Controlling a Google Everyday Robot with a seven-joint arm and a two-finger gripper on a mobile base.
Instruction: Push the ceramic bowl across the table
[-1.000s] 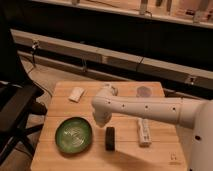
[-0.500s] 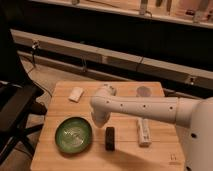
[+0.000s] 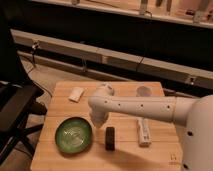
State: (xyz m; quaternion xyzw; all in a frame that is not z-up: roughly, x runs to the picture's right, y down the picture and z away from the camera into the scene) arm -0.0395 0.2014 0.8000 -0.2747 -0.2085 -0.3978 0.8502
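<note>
Since the earlier frames, the arm (image 3: 135, 106) has been shifted slightly toward the desk's left edge; the ceramic bowl (image 3: 74, 134) is seen in about the same spot as before, as are the other items.

Ceramic bowl: sat on the desk (image 3: 120, 157) in the near-left part, close to the left edge and the near edge, upright, with glossy green rim and paler centre showing.

Pincer (image 3: 96, 120): located at the lower end of the white arm, just beside the bowl's right-far rim, over the desk's middle. Opening state cannot be told, since the tip is hidden by the arm's own rounded housing. Contact with the bowl cannot be confirmed either; nothing is seen held.

Other items noted:
- Small dark block (image 3: 109, 138) lying on the desk just to the right of the bowl, apart from it, below the arm.
- White elongated object (image 3: 143, 131) lying toward the right side, near the dark block but not touching.
- Small white flat item (image 3: 76, 94) near the far-left corner.
- Pale round cup (image 3: 144, 91) near the far-right corner, partly behind the arm.
- Small dark mark (image 3: 173, 156) seen at the near-right corner.
- Dark chair (image 3: 15, 112) positioned off the left edge.
</note>
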